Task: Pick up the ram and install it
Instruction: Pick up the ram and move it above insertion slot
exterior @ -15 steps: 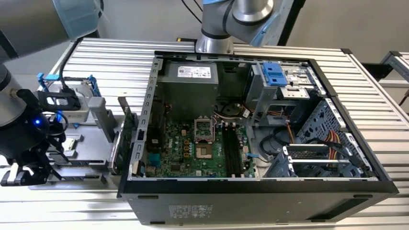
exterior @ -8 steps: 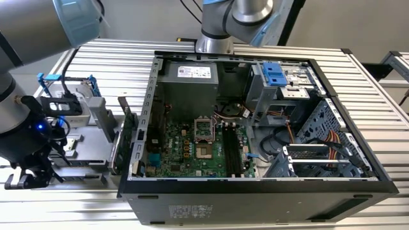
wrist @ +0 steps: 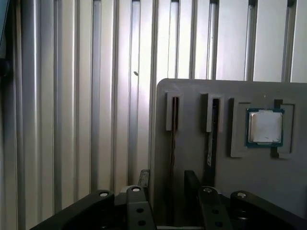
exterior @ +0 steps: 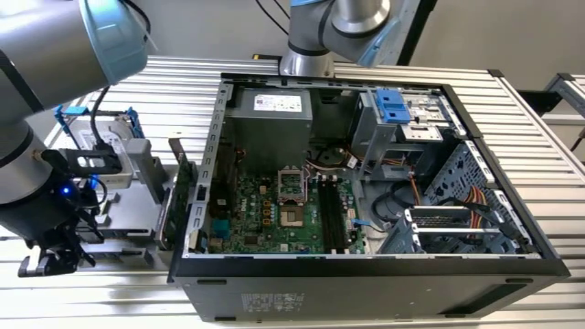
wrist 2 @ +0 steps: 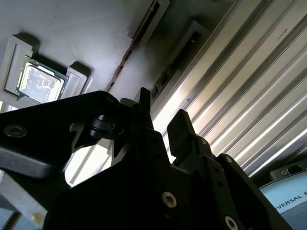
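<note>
exterior view: the claw [exterior: 53, 262] hangs low over the desk [exterior: 539, 137], beside the open computer case [exterior: 366, 291]. second wrist view: its fingers [wrist 2: 181, 125] are spread, holding nothing. first wrist view: what looks like the ram [wrist: 173, 139] stands edge-on in a grey holder [wrist: 192, 91] slot; best to centre it between the fingers before closing.

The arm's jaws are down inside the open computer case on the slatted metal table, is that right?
Not quite. The computer case is open and stands on the slatted metal table, but the jaws are outside it, down by the grey holder at the exterior view's left. The exterior view shows this.
</note>
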`<action>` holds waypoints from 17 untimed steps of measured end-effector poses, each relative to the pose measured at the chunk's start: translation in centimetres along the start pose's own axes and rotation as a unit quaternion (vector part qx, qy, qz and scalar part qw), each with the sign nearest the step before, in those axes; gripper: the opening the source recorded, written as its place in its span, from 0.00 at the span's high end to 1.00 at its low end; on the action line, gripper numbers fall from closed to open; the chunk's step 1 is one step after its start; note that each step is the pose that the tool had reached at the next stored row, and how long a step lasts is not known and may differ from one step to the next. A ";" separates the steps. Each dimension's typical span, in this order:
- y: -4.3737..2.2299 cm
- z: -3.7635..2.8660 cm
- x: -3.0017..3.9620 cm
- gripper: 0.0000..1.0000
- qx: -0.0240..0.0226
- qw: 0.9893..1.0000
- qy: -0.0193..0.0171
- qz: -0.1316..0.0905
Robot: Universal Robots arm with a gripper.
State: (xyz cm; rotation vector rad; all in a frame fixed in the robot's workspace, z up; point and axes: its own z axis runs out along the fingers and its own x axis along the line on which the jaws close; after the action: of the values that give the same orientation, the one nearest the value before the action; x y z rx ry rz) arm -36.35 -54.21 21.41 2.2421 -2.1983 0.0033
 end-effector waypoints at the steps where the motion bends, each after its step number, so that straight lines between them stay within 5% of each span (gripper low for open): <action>1: 0.06 0.19 -0.09 0.00 0.000 1.000 0.000 -0.001; 8: 0.52 1.46 -1.03 0.00 0.004 1.000 0.000 -0.002; 12: 1.14 2.19 -1.10 0.00 0.004 1.000 0.002 -0.002; 17: 1.02 2.44 -1.02 0.00 0.004 1.000 0.002 -0.002</action>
State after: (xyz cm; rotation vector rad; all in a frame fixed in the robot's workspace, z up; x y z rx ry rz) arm -37.39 -53.22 18.97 2.2480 -2.1951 0.0167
